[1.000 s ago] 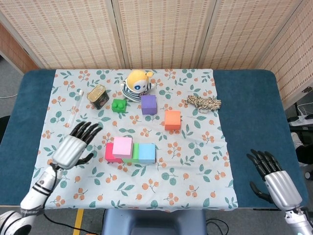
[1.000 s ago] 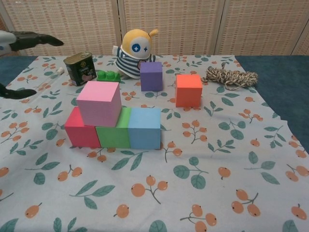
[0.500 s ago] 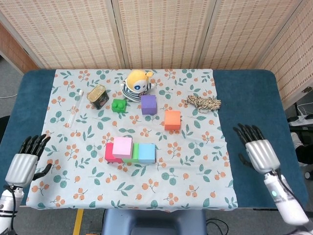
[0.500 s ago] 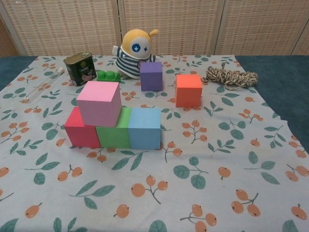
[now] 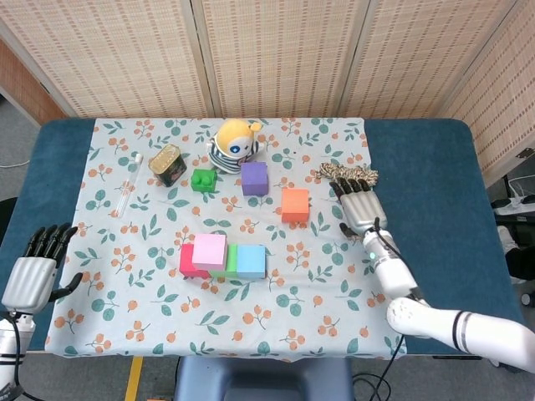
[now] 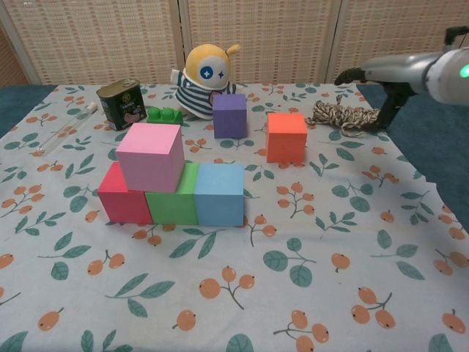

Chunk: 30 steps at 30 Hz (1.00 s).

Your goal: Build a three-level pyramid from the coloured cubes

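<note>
While your right hand (image 5: 358, 205) hovers over the cloth just right of the orange cube (image 5: 294, 205), its fingers (image 5: 345, 187) are spread and hold nothing, with their tips above the near edge of the coil of twine (image 5: 348, 175); in the chest view only the dark fingers and silver back of that hand show at the upper right, above the twine. Your left hand (image 5: 33, 269) sits well apart from the cubes at the left edge of the worktop (image 5: 435, 175), off the floral tablecloth (image 5: 334, 309), fingers (image 5: 50, 240) apart and empty. The base row stands near the middle of the cloth: a red cube (image 6: 121, 196), a green cube (image 6: 174, 198) and a light blue cube (image 6: 219, 193) touching side by side. A pink cube (image 6: 149, 155) rests on top, straddling the red and green ones, square and upright. The orange cube stands alone behind and to the right of the row, and a purple cube (image 6: 230, 115) stands further back, just in front of the striped plush toy (image 6: 205, 81). A green toy brick (image 6: 168, 114) lies beside the plush toy, next to a small tin can (image 6: 119, 103), and a clear tube (image 5: 128, 185) lies near the cloth's left edge.
</note>
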Available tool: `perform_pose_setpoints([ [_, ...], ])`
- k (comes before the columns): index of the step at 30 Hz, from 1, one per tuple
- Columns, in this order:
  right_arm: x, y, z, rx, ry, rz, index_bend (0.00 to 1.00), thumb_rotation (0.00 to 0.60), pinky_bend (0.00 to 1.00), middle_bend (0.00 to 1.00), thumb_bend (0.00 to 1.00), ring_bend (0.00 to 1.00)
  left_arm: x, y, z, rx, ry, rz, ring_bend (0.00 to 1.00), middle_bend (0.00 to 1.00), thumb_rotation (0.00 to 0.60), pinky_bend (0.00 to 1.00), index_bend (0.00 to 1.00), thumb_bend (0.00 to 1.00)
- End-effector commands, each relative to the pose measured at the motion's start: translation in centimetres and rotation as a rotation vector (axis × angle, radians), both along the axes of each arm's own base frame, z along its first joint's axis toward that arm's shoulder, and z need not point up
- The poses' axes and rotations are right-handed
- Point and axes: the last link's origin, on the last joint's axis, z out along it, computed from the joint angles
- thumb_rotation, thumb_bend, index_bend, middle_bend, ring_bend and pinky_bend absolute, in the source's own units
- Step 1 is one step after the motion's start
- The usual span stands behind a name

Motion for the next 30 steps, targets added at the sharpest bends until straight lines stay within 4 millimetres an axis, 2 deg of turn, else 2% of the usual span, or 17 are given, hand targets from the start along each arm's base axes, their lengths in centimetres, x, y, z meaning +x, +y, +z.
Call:
perform_pose_setpoints([
  [1,3.3,-2.0,-3.8,0.036,0.029,-0.013,0.00,0.600,0.00,0.00,0.25,0.00,-0.1,0.0,0.0,-0.002,0.001,0.004,0.00,0.02,0.600,0.06,0.00,0.32],
  [8,4.3,-3.9,-6.8,0.012,0.013,-0.061,0.00,0.600,0.00,0.00,0.25,0.00,-0.3,0.3,-0.2,-0.008,0.008,0.017,0.00,0.03,0.600,0.06,0.00,0.32],
  [15,4.9,-4.7,-8.4,0.002,-0.008,-0.084,0.03,0.600,0.00,0.00,0.25,0.00,-0.4,0.3,-0.2,-0.005,0.010,0.023,0.00,0.03,0.600,0.06,0.00,0.32],
  [20,5.0,-4.8,-8.9,-0.008,-0.036,-0.096,0.25,0.600,0.00,0.00,0.25,0.00,-0.4,0.3,-0.4,-0.016,0.016,0.027,0.00,0.03,0.600,0.06,0.00,0.32],
  [22,5.0,-4.8,-9.1,-0.022,-0.037,-0.092,0.32,0.600,0.00,0.03,0.25,0.00,-0.4,0.3,-0.5,-0.020,0.018,0.029,0.00,0.03,0.600,0.06,0.00,0.32],
  [24,5.1,-4.9,-9.2,-0.048,-0.042,-0.088,0.42,0.600,0.02,0.10,0.26,0.01,-0.4,0.3,-0.5,-0.022,0.020,0.029,0.00,0.03,0.600,0.06,0.00,0.32],
  [27,5.0,-4.9,-9.6,-0.063,-0.054,-0.096,0.54,0.600,0.06,0.21,0.33,0.05,-0.3,0.2,-0.5,-0.022,0.019,0.028,0.00,0.03,0.600,0.06,0.00,0.32],
  [30,5.4,-4.9,-9.3,-0.082,-0.071,-0.085,0.61,0.600,0.08,0.25,0.42,0.07,-0.3,0.2,-0.4,-0.020,0.014,0.028,0.00,0.03,0.600,0.06,0.00,0.32],
])
